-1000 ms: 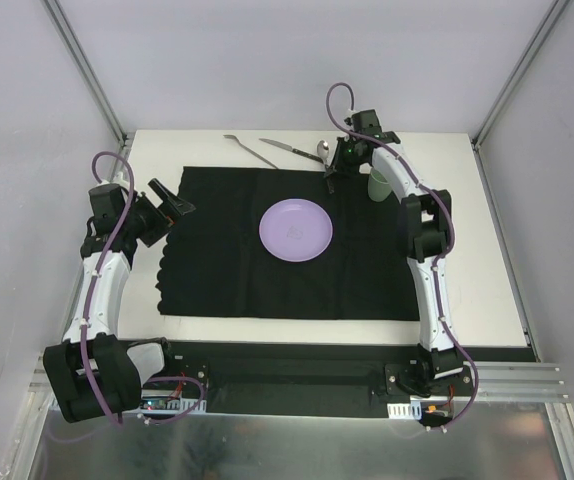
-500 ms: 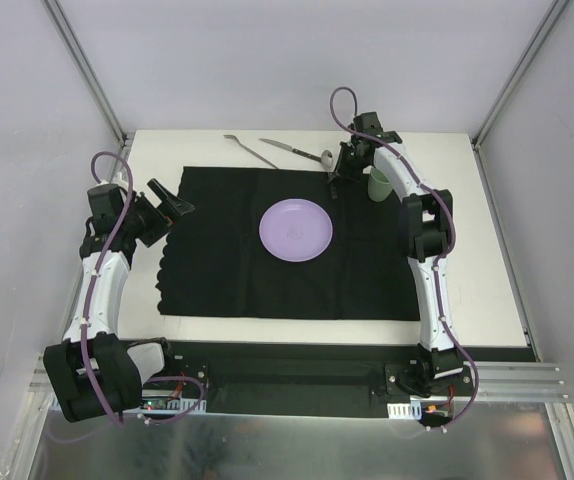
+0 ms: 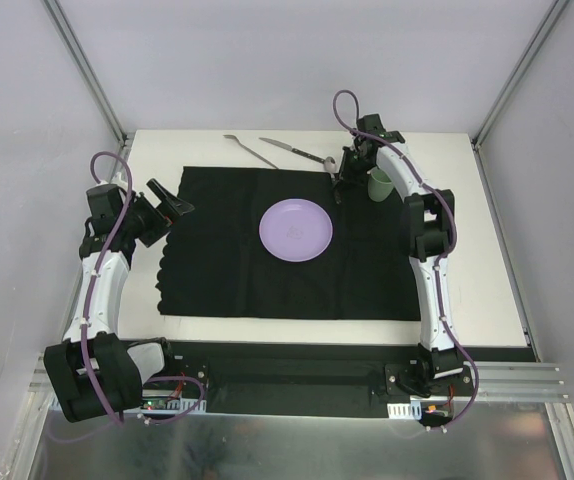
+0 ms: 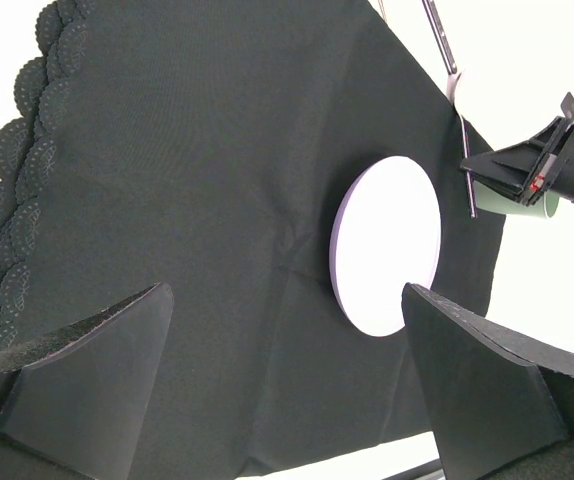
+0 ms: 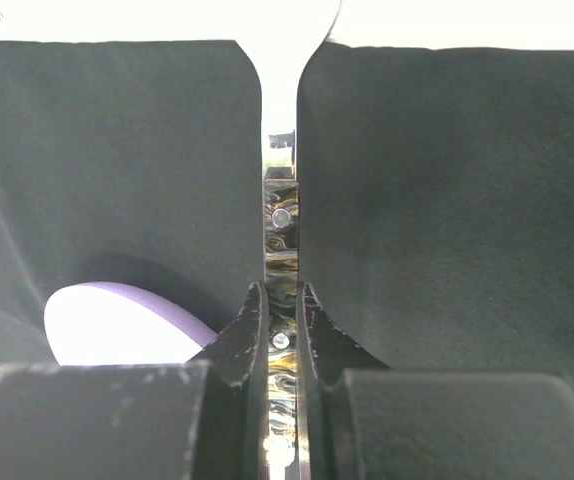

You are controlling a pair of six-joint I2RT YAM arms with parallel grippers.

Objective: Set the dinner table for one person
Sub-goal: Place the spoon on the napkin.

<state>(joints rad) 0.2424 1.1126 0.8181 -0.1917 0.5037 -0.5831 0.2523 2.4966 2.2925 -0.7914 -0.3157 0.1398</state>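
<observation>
Top external: dinner table runs lengthwise left-right; right pincer grips spoon, left pincer wide.

Bright even light, soft shadows; dinner table blown out (wrist views).

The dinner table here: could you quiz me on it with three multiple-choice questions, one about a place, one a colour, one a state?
1. Where is the purple plate? A on a shelf; B on the black cloth mat; C on a chair.
2. What colour is the cup? A red; B blue; C pale green.
3. The right gripper is: A shut on the spoon; B wide open; C shut on the cup.
B, black cloth surrounds it; C, its wall shows green; A, its fingers pinch the shiny handle.
</observation>
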